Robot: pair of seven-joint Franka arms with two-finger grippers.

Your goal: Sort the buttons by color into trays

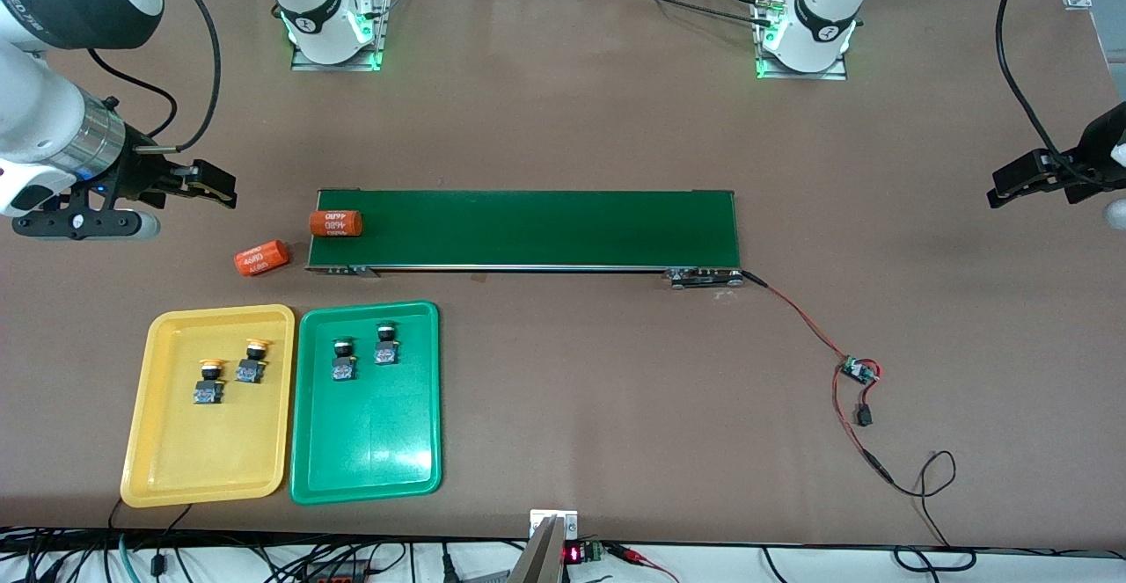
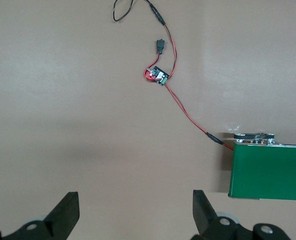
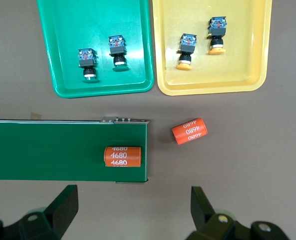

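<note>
The four small push-button switches are already sorted, by the look of it. In the lower left of the front view, the shallow yellow plastic tray [image 1: 209,407] holds the two black buttons with yellow-orange caps [image 1: 209,382] [image 1: 253,361], and the shallow green plastic tray [image 1: 366,403], just beside it, holds the two black buttons with green caps [image 1: 343,360] [image 1: 386,345]. All four sit in the upper part of their trays, close in pairs but not touching. The right gripper [image 1: 207,185] hangs over the brown worktop [image 1: 616,126] at the upper left of the front view, just above the trays and near the end of the long dark-green conveyor belt [image 1: 528,227]. Its fingers [image 3: 63,205] are spread wide with nothing between them. From those fingers the trays lie lower in the front view, so this arm is much the nearer one if any button needed moving (I think none does). The left gripper [image 1: 1020,180] waits at the right edge of the front view, over bare worktop, well apart from the trays, with its fingers [image 2: 65,210] also wide apart and holding nothing. Two orange cylinders with white print lie near the right gripper, one on the belt's end [image 1: 336,223] and one on the worktop [image 1: 261,258] beside it.
</note>
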